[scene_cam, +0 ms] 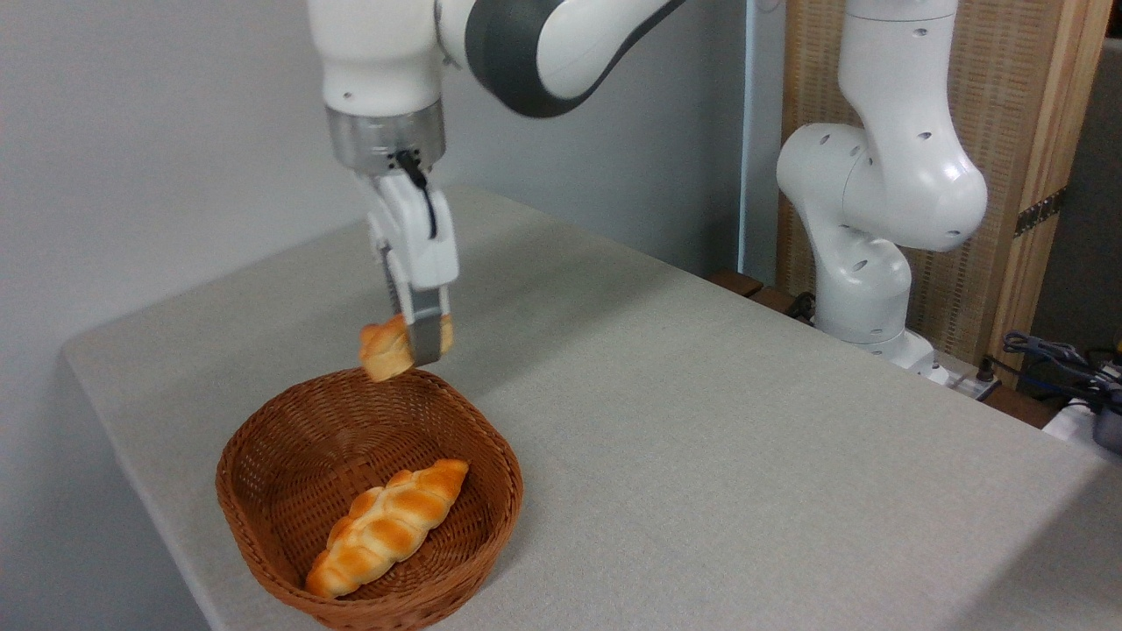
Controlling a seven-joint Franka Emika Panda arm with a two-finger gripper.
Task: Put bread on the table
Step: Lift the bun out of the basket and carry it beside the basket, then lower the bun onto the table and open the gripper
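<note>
End effector (419, 349) grips bread (383, 348) aloft.

Bread (384, 348) above basket (263, 517) (loaf (390, 526) inside)

A brown wicker basket (263, 517) sits near the left front. Inside it lies a long braided golden loaf (387, 528). Far right stands a wooden slatted panel (1026, 131), with dark cables (1052, 355) below it.

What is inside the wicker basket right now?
One long braided loaf lies on the floor of the wicker basket. The small bun is clamped in the gripper above the far rim, not inside. The loaf hides whatever is under it.
</note>
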